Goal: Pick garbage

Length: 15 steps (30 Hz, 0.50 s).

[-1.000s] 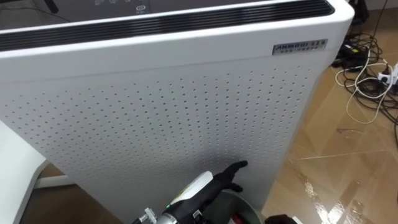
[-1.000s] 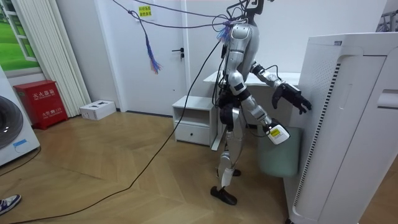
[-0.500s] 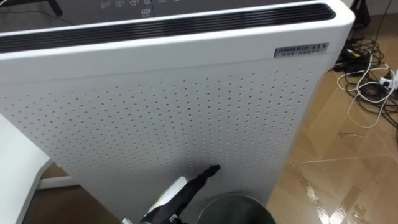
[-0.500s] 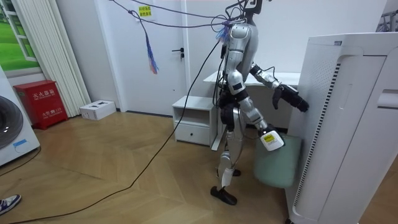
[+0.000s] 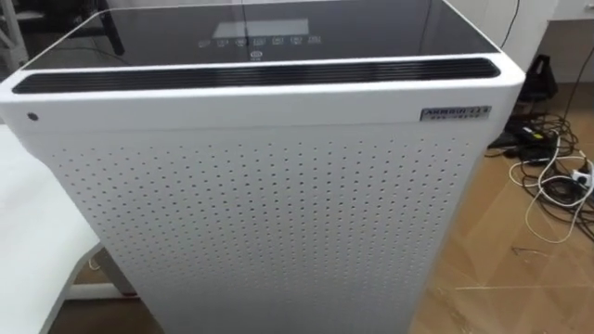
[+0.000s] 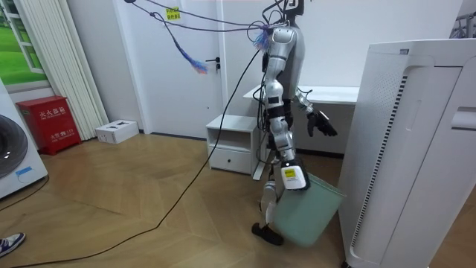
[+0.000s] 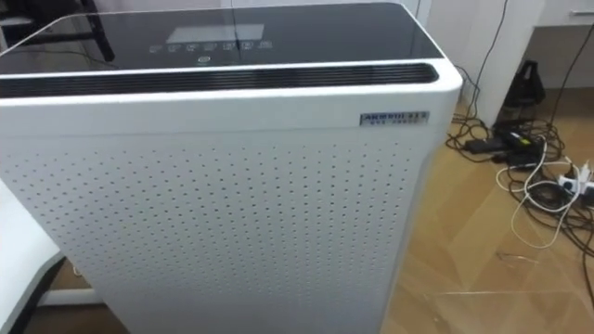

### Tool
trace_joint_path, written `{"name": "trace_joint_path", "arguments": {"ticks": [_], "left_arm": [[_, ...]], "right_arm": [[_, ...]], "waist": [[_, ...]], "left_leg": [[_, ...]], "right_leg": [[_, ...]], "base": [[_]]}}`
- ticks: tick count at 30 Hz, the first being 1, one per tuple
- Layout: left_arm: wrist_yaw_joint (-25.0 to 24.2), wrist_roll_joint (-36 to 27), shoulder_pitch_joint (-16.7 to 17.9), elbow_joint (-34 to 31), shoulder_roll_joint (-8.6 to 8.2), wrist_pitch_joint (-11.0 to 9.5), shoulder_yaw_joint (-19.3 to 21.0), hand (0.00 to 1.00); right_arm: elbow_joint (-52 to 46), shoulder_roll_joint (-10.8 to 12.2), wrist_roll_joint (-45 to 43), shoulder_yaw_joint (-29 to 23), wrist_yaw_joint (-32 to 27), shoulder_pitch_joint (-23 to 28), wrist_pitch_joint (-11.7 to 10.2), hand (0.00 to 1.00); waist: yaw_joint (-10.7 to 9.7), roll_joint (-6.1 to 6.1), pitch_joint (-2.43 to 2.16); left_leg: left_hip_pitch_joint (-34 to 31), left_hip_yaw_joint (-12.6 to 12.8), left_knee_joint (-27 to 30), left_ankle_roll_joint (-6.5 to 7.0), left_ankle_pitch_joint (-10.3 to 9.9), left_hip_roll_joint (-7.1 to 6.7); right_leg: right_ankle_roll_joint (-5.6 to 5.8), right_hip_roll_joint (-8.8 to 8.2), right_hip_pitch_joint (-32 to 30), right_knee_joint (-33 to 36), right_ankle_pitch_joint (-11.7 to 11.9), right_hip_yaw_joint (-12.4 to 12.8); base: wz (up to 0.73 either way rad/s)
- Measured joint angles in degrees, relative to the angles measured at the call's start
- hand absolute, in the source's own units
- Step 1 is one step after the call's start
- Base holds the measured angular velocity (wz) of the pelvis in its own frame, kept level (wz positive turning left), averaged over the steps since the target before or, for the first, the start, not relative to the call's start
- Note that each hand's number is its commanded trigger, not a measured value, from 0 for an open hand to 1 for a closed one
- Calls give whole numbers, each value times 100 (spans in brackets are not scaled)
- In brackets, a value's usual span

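Observation:
In the room view I stand upright facing a tall white air purifier (image 6: 416, 149). A pale green trash bin (image 6: 309, 216) hangs tilted beside my legs, between me and the purifier. My right hand (image 6: 292, 179) is shut on its upper rim. My left hand (image 6: 323, 124) is in front of me at about waist height with its dark fingers relaxed and holding nothing, short of the purifier. The inside of the bin is hidden.
The purifier's perforated front (image 5: 269, 195) and black top panel (image 5: 260, 32) stand close before my eyes. Loose cables (image 5: 557, 176) lie on the wood floor to its right. A white desk (image 5: 37, 232) is at my left, with a low white cabinet (image 6: 230, 141) behind me.
I have straightened and drawn back from the purifier. The bin came away with my right hand and tilted. My left arm pulled back, and the eye view rose above hand and bin.

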Motion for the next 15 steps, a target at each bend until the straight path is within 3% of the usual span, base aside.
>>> {"name": "trace_joint_path", "arguments": {"ticks": [4, 7, 15], "left_arm": [[297, -3, 61, 569, -153, 93, 312, 0], [322, -24, 94, 940, -167, 127, 518, 0], [344, -16, 327, 1183, -181, 632, 754, 0]], "right_arm": [[273, 127, 130, -207, 48, -15, 0, 100], [378, 170, 151, -322, 173, -20, 7, 100], [352, 240, 181, -413, 195, -14, 137, 100]], "waist": [[-3, -27, 1], [48, -98, -3], [82, -132, -5]], "left_leg": [[104, -56, -2, -1, -15, -7], [169, -63, -14, -9, -25, -4], [199, 10, -48, -18, -50, 5]], "right_leg": [[5, -3, 134, -12, -12, -42], [0, 2, 173, -4, -33, -27], [0, 20, 183, -7, -32, 32]], "base": [[2], [1], [-3]]}}
